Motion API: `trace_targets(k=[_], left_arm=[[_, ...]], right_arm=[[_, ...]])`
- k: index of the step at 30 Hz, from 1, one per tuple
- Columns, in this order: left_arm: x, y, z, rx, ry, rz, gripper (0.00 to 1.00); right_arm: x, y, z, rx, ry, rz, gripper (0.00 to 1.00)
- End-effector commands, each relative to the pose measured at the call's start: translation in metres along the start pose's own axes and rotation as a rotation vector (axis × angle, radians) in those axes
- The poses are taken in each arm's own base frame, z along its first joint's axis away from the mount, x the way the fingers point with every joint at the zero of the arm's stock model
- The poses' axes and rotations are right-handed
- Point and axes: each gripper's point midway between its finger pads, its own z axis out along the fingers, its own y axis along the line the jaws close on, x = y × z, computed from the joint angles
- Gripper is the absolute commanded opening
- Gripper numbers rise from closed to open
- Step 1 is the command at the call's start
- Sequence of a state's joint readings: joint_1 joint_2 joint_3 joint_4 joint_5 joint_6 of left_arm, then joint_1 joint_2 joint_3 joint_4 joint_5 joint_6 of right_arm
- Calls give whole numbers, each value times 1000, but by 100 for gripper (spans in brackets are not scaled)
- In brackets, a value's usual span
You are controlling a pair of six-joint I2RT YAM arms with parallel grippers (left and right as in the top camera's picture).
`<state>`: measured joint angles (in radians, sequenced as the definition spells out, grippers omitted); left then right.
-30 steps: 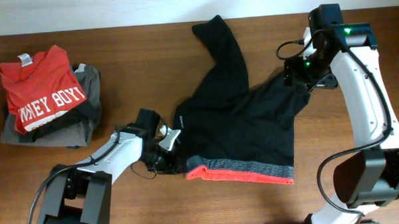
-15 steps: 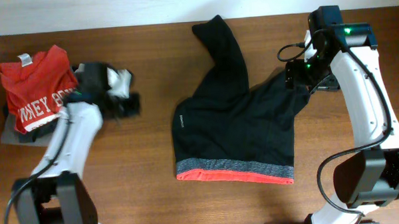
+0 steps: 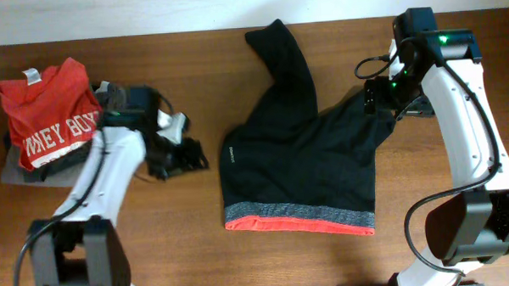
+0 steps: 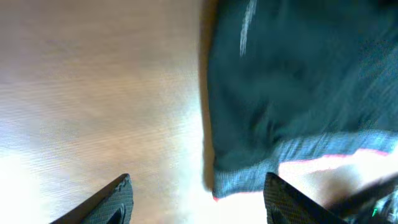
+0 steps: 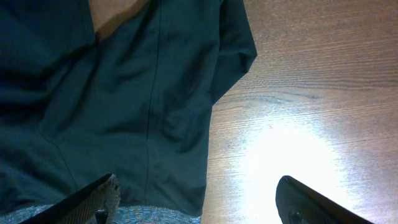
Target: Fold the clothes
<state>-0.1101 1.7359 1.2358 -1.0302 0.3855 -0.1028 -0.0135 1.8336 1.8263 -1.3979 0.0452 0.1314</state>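
Observation:
The clothes are black trousers [image 3: 306, 158] lying folded in the middle of the table. Their grey and red waistband [image 3: 299, 216] faces the front edge, and one leg runs up toward the back [image 3: 277, 49]. My left gripper [image 3: 187, 155] hovers just left of the trousers, apart from them, open and empty. In the left wrist view the left gripper [image 4: 199, 205] has the trousers [image 4: 298, 81] and the waistband corner [image 4: 249, 180] ahead of it. My right gripper [image 3: 380, 100] stands open over the trousers' upper right edge. In the right wrist view the right gripper [image 5: 199, 205] holds nothing, with black fabric [image 5: 124, 93] below it.
A red T-shirt with white lettering [image 3: 54, 116] lies on a grey folded garment [image 3: 22, 171] at the far left, close behind the left arm. Bare wooden table [image 3: 156, 240] surrounds the trousers.
The left gripper let go of the trousers' front left corner, swung away to the pile at the left, then came back toward the trousers and opened. The waistband now lies flat. The right arm has barely moved.

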Motion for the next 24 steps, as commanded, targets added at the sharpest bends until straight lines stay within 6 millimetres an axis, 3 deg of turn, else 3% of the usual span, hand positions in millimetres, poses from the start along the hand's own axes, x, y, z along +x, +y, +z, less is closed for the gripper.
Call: trace_targets(k=[1, 6, 9, 16, 19, 24], left_arm=[[39, -5, 37, 15, 121, 6, 69], [69, -19, 71, 128, 169, 33, 69], [77, -28, 86, 212, 154, 60, 70], [93, -40, 99, 318, 161, 76, 68], [95, -40, 100, 316, 166, 75, 60], [94, -36, 101, 295, 159, 78, 30]], right_arm=[[-6, -6, -13, 15, -46, 16, 85], [-5, -6, -13, 15, -45, 16, 85], [-5, -6, -13, 15, -45, 16, 85], [-5, -6, -13, 15, -45, 16, 85], [-5, -6, -13, 15, -45, 16, 85], [-5, -6, -13, 15, -45, 16, 85]])
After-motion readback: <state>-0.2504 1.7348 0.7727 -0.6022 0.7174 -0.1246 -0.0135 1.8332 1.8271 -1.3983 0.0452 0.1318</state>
